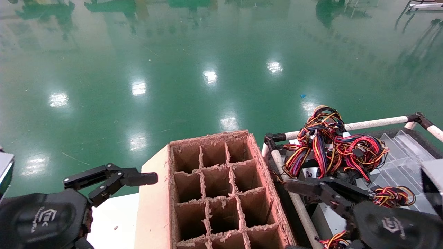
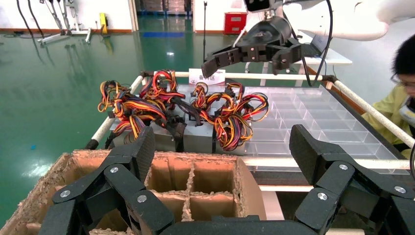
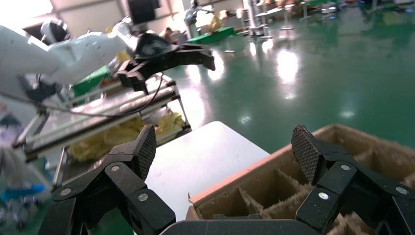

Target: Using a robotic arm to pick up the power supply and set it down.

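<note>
Closest to my lens is the right gripper (image 1: 311, 190). It hangs over the near corner of the cart, jaws spread wide and empty, and the wrist view shows both ribbed pads (image 3: 147, 147) well apart with nothing between them. Its wrist camera faces across the cardboard divider box (image 1: 214, 186), so I judge the tool isn't lined up on its target yet.

The power supply (image 2: 193, 138) lies in the cart beside the box, one of a few grey metal cases clustered together. Its wire bundle (image 1: 328, 145) of red, yellow, orange and black is tangled over the top and against the white rail (image 1: 373, 122). Clear plastic trays (image 1: 401, 166) fill the rest of the cart.

The left gripper (image 1: 110, 178) is parked over the white table (image 1: 114, 221) on the far side of the box, also wide open and empty.

I read this as the approach, with no grasp made. Next I'd turn the right tool down onto a bare edge of the metal case and close there. The looms look likely to snag on the neighbouring units.
</note>
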### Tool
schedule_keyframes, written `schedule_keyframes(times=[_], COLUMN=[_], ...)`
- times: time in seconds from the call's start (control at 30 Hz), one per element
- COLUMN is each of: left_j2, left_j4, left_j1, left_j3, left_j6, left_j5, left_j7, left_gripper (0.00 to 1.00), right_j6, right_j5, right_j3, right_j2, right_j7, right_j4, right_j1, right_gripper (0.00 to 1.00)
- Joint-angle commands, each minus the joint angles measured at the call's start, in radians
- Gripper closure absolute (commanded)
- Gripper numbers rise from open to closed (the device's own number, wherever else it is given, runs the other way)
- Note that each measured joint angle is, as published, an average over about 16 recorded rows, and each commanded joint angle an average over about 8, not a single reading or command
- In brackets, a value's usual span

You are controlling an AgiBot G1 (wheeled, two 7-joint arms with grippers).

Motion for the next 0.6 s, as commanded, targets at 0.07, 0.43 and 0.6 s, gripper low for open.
schedule_keyframes(times=[0.07, 0.43, 0.6], left_j2=[0.000, 0.000, 0.000], left_j4=[0.000, 0.000, 0.000], left_j1=[0.000, 0.000, 0.000], left_j3=[0.000, 0.000, 0.000], left_j6=[0.000, 0.000, 0.000], left_j5=[0.000, 0.000, 0.000], left_j7=[0.000, 0.000, 0.000], left_gripper=[0.00, 0.00, 0.00], right_j6=[0.004, 0.013, 0.014], right_j5=[-0.053, -0.204, -0.212], right_j3=[0.022, 0.083, 0.087], right_j2=[-0.016, -0.060, -0.063], right_j7=[0.018, 0.067, 0.068], right_j4=[0.050, 0.191, 0.197], right_j1=[0.033, 0.127, 0.131], right_gripper=[0.00, 0.00, 0.00])
